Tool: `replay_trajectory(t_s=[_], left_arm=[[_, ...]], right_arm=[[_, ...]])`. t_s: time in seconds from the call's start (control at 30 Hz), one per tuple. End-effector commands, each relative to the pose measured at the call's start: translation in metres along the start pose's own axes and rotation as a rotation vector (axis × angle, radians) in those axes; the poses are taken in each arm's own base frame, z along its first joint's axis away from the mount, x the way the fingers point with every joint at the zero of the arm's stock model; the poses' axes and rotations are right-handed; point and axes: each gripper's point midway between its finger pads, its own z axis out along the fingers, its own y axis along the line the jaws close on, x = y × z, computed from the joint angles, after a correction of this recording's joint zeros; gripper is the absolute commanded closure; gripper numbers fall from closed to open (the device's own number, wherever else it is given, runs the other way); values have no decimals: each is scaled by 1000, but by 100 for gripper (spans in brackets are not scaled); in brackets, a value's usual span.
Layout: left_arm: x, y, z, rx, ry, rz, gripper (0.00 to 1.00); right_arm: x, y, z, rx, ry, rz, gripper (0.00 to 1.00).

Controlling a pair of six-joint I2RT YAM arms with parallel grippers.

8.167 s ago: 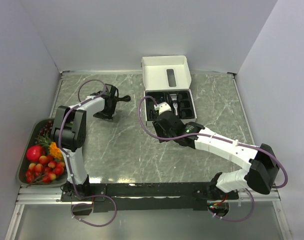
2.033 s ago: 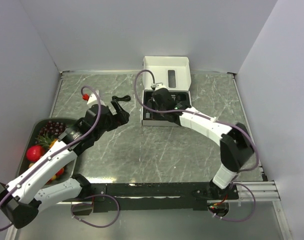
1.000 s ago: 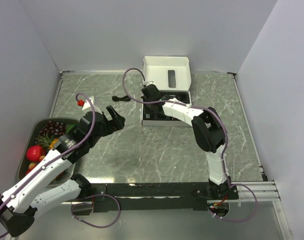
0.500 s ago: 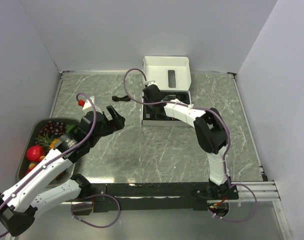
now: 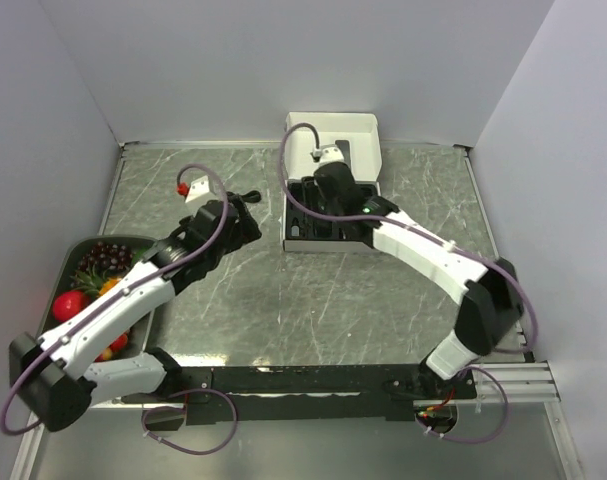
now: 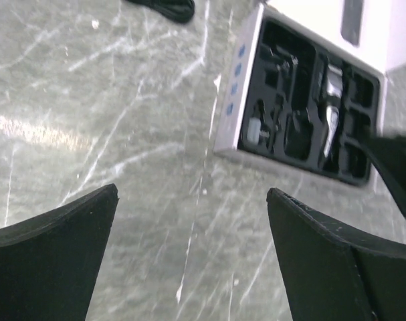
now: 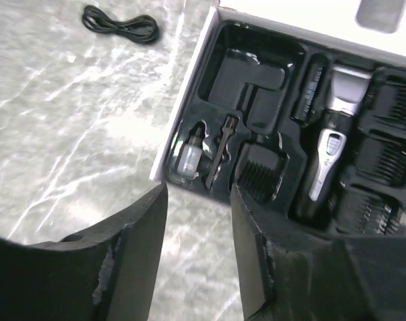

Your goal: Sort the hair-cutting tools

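The box (image 5: 358, 130) stands open at the far middle of the table (image 5: 313, 300), its black insert (image 7: 256, 67) facing up. The clipper (image 7: 330, 150) lies in its slot in the insert. A black cylinder (image 7: 310, 85) sits in the slot just left of its head, and a comb guard (image 7: 258, 175) in a slot left of its handle. The cable (image 7: 119, 23) lies coiled on the table, left of the box and apart from it. The right gripper (image 7: 197, 194) hovers over the box's left side, fingers (image 7: 132, 261) apart with nothing between them. The left gripper (image 6: 192, 200) hangs above bare table left of the box, near the cable, its fingers (image 6: 55, 261) spread wide and empty. Fruit (image 5: 68, 303) sits in a tray (image 5: 78, 248) at the table's left edge.
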Motion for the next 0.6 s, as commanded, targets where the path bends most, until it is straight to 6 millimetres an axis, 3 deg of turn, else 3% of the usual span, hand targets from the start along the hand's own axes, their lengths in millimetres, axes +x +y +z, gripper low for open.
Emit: replay_trajectory(t_s=[0.0,0.13,0.33,0.47,0.5,0.57], left_arm=[[-43,-22,12,-28,-130,-89,1],[-61,-17,43,-86,-125,-185,1],[-63,-18,100,-78,-65,-410,1],[-48,-12,147,-94,-13,-549,1],[-49,-21,155,-72,14,-570,1],[-33,-11,185,-139,62,-585,1]], right_arm=[[4,-13,-49,22,-22,-9,46],[14,-21,-78,19,-41,-10,44],[29,-25,-117,-25,-65,-5,42],[38,-26,-133,-56,-71,-2,41],[42,-25,-137,-66,-72,-4,41],[48,-26,-140,-63,-54,-15,41]])
